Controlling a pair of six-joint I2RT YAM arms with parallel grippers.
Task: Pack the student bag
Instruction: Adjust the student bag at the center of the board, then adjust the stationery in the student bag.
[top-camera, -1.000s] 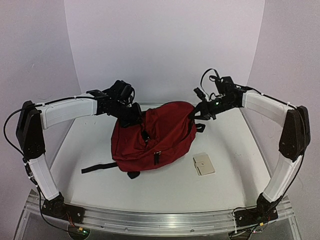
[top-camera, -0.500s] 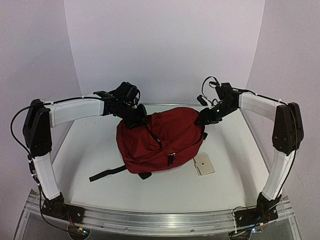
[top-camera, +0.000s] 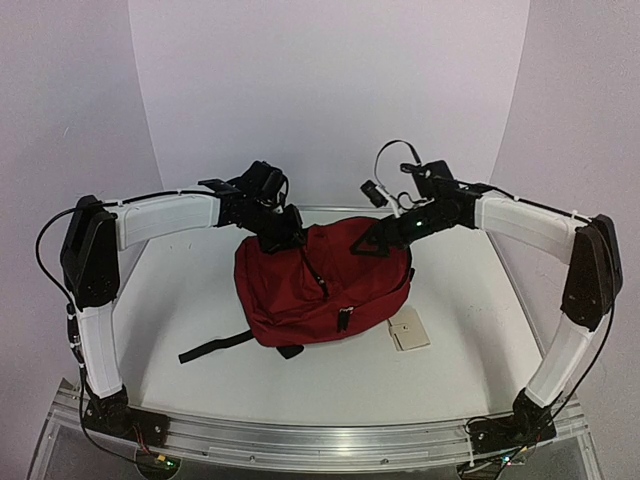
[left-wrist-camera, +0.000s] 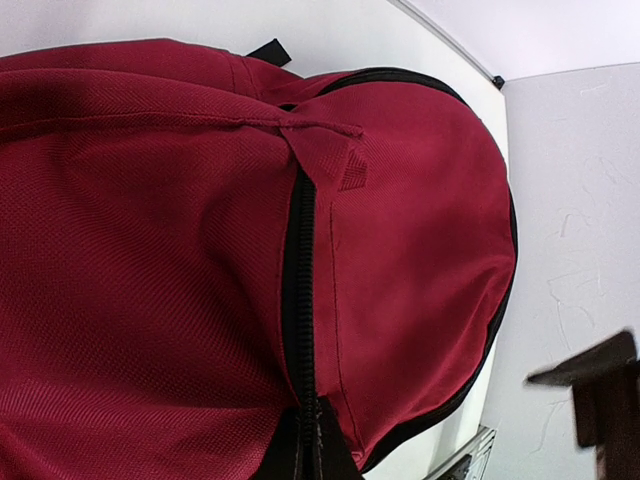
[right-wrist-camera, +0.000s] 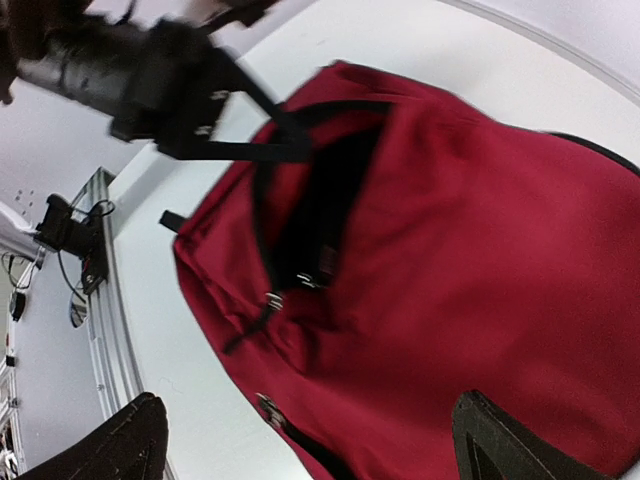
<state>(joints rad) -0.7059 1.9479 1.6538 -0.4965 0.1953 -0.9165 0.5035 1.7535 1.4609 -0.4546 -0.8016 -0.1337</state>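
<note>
Your student bag (top-camera: 320, 285) is sitting mid-tabletop (top-camera: 170, 290), slumped flat with its top end toward the back wall. Your left pincer (top-camera: 283, 232) is clenched on the black edge at the bag's top left corner. From the right wrist view you can see that edge held taut, so the main opening (right-wrist-camera: 320, 200) gapes dark. Your right pincer (top-camera: 372, 243) is released, fingers (right-wrist-camera: 135, 445) spread wide, hanging over the bag's top right side with nothing gripped. A black strap (top-camera: 213, 347) trails off the bag's near-left side onto the tabletop. There's also a small beige flat thing (top-camera: 408, 328) just beside the bag's near-right edge; can't tell if they touch.
</note>
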